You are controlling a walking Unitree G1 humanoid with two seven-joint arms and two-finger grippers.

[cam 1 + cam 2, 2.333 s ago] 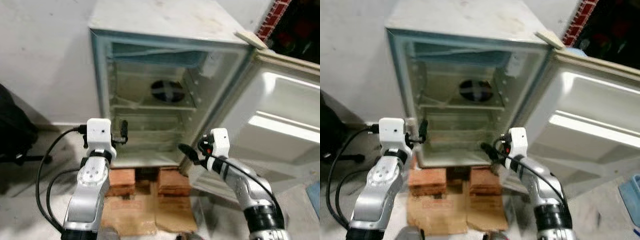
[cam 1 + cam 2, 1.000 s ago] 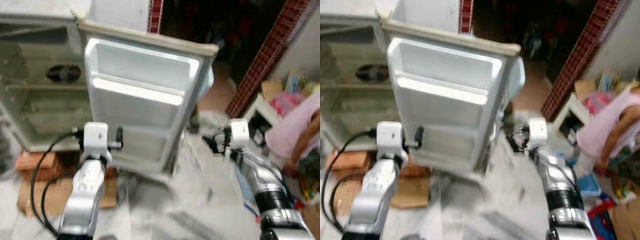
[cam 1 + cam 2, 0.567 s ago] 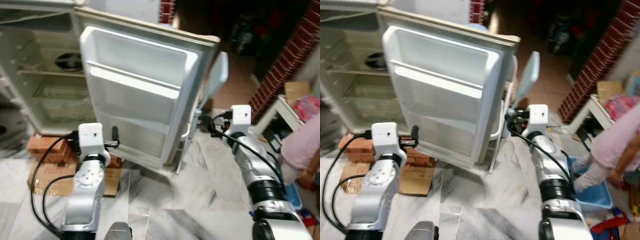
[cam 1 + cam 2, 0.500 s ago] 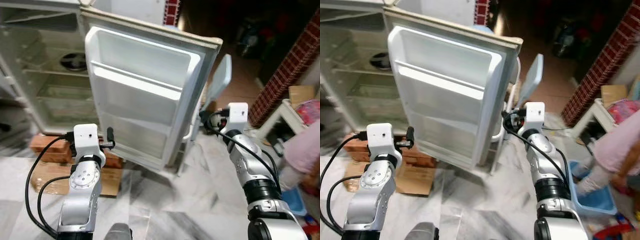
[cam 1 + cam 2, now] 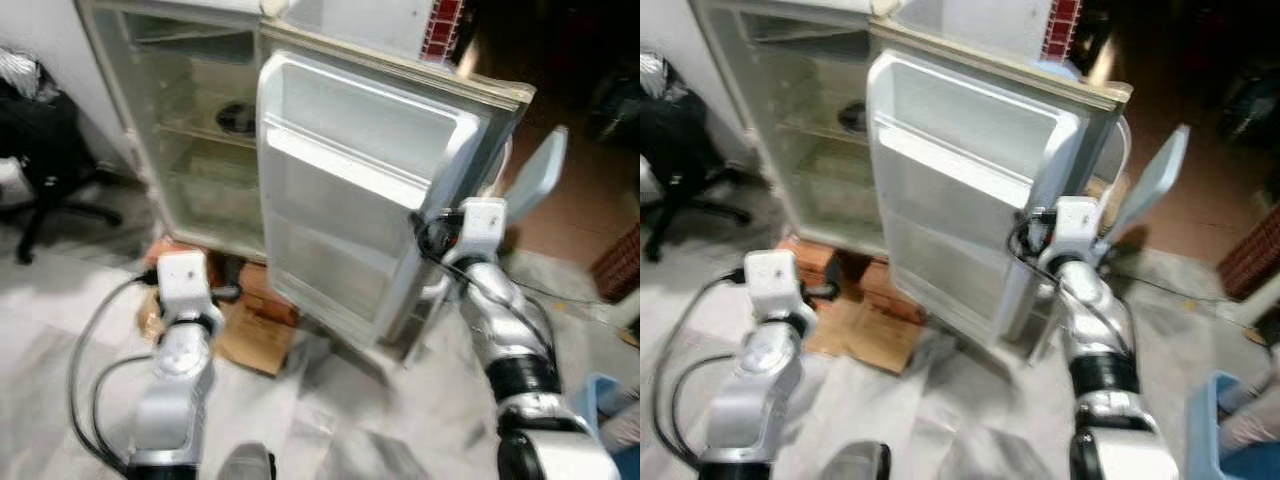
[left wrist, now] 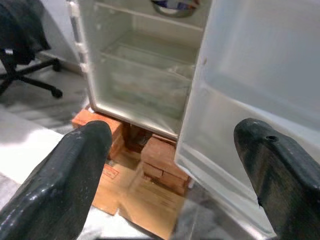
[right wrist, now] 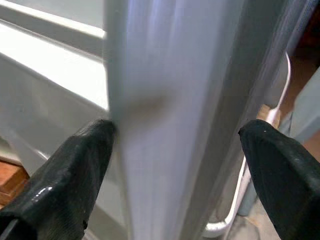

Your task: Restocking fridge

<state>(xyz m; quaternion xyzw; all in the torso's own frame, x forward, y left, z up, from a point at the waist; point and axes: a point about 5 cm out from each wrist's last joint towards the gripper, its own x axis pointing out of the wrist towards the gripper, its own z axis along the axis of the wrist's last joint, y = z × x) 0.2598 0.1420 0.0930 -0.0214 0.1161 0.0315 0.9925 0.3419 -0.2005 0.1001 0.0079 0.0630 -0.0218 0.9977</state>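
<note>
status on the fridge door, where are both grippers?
Right gripper open, fingers straddling the free edge of the white fridge door. Left gripper open, empty, low facing the fridge cabinet. Door stands open. Fridge sits on red bricks; black office chair beside it.

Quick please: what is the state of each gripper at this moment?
Left gripper: open, holding nothing, aimed at the open fridge.
Right gripper: open, fingers either side of the fridge door's edge.

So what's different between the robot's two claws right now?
The right gripper has its open fingers on either side of the fridge door's free edge, while the left gripper holds nothing and points toward the fridge and the bricks under it. In the head views the right one is raised at the door, and the left one is lower, over the floor. Both have black fingers spread apart.
</note>
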